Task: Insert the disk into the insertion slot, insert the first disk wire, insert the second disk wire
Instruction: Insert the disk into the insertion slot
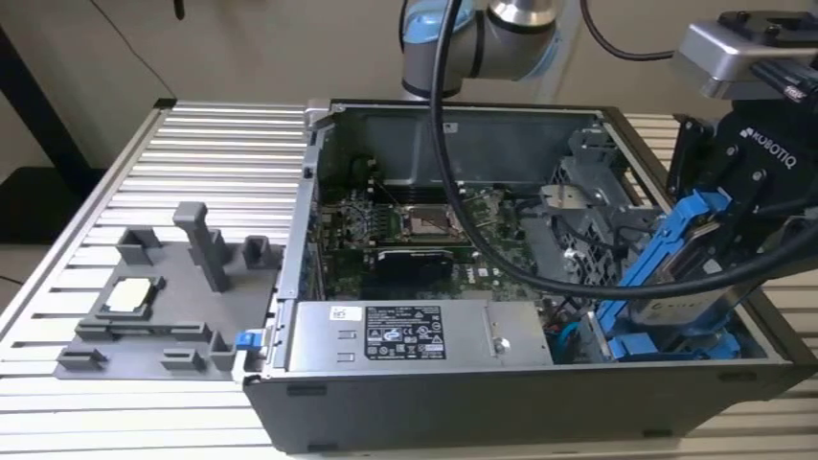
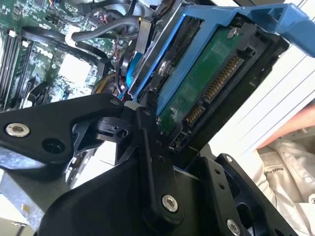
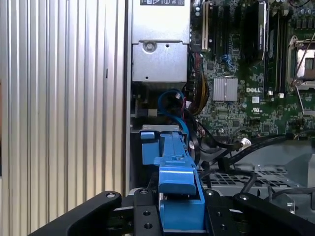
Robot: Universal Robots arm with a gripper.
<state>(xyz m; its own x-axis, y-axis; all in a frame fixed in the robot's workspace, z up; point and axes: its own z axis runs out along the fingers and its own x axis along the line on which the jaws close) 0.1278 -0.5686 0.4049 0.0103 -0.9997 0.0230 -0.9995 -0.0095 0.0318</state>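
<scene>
We see black two-finger claw (image 1: 718, 213) clenched on flat silver-grey hard drive in bright blue plastic carrier frame (image 1: 675, 273), fingers (image 3: 146, 212) pressing frame from both sides. Drive tilted, slanting down from claw into open grey metal computer case (image 1: 447, 402). Its lower end near second blue-fronted carrier (image 1: 677, 347) below claw. Grey perforated metal drive cage (image 3: 236, 178) just beside drive. Silver labelled power-supply box (image 1: 397, 335) well apart from claw.
</scene>
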